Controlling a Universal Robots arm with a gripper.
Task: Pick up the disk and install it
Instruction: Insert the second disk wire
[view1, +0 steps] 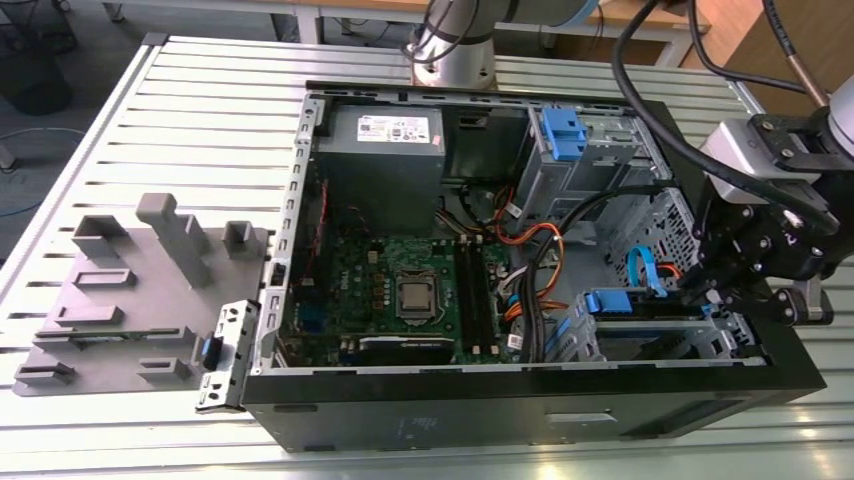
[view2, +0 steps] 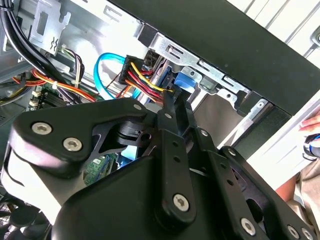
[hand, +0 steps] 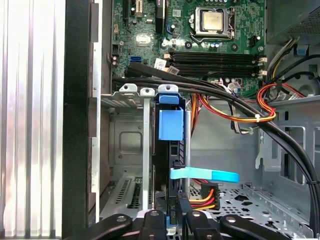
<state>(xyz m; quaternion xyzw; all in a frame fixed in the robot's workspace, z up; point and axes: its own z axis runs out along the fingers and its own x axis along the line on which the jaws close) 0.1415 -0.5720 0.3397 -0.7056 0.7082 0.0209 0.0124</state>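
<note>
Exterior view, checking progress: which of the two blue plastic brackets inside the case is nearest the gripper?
The blue bracket low in the picture, beside the gripper; the other, a blue latch, sits higher up, well away from it.

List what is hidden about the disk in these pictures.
1. Label of the disk: first wrist view, it sits edge-on in the drive cage.
2. How deep the disk sits: exterior view, gripper and cage wall cover it.
3. Disk connectors: second wrist view, gripper body blocks them.

Slatted metal table (view1: 200, 90) carries open computer case (view1: 534, 420); grey moulded holder (view1: 120, 300) beside, on exterior view's left.
</note>
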